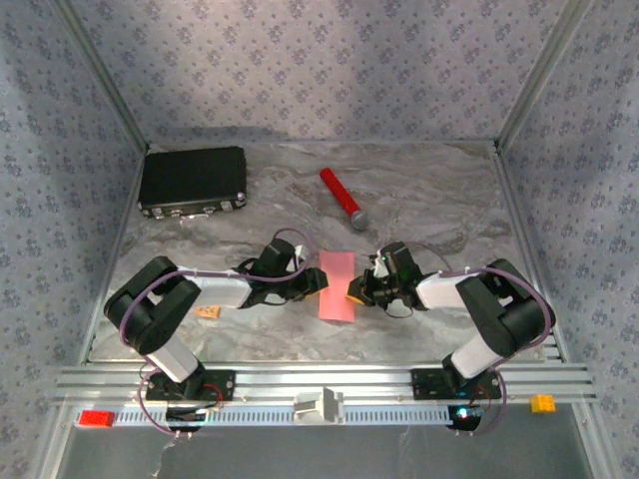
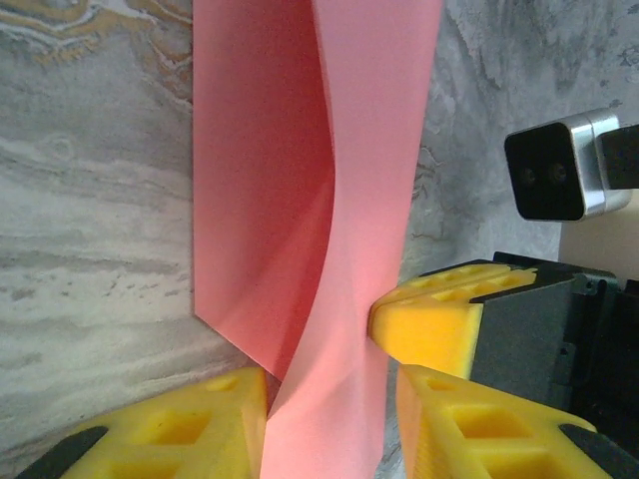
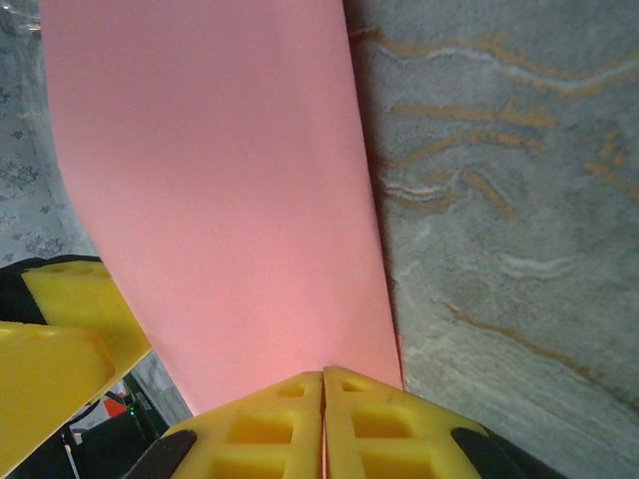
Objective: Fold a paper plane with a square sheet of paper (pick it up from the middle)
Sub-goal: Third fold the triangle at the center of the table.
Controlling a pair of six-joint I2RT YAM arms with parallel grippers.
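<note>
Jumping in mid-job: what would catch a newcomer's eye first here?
The pink-red square sheet of paper at centre, folded, partly lifted, between the arms. The right gripper has its jaws shut on one edge; the left gripper straddles the sheet with jaws apart. Farther back lie a black case and red cylinder.

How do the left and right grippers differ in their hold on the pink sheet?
The left gripper has its jaws apart, the pink sheet folded loosely between them; the right gripper has its jaws shut, pinching the sheet's edge. The left gripper reaches in from the sheet's left, the right gripper from its right. Both have yellow fingers and work the same sheet.
</note>
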